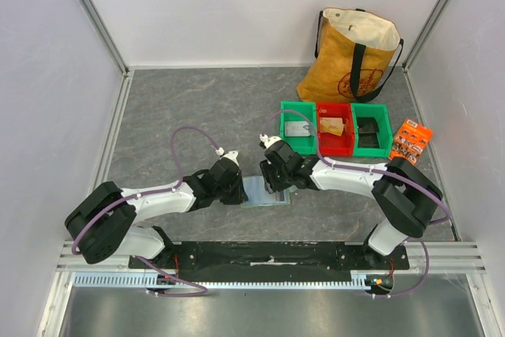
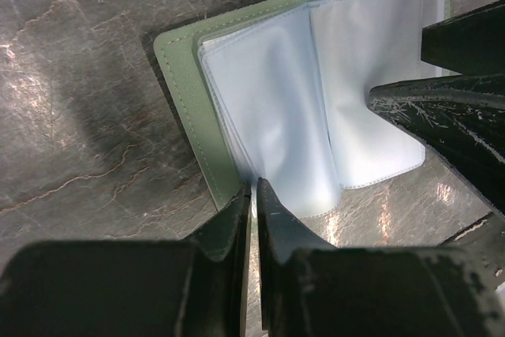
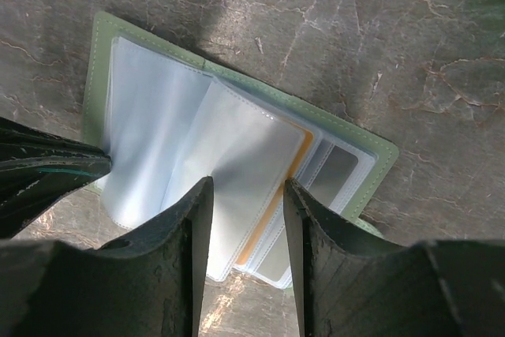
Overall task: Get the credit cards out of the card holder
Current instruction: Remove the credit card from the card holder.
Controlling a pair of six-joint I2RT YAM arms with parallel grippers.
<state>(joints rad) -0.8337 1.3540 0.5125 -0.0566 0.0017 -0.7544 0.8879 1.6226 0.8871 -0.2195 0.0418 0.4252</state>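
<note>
top: high, looking down, whole table | wrists: close, facing down | shared: card holder

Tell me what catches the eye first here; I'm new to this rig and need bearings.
The open card holder in the middle of the table draws the eye: left jaws pinch its edge, right jaws stand open astride a clear sleeve. Cards sit in its pockets. At the far right stand a tan bag and three bins.
</note>
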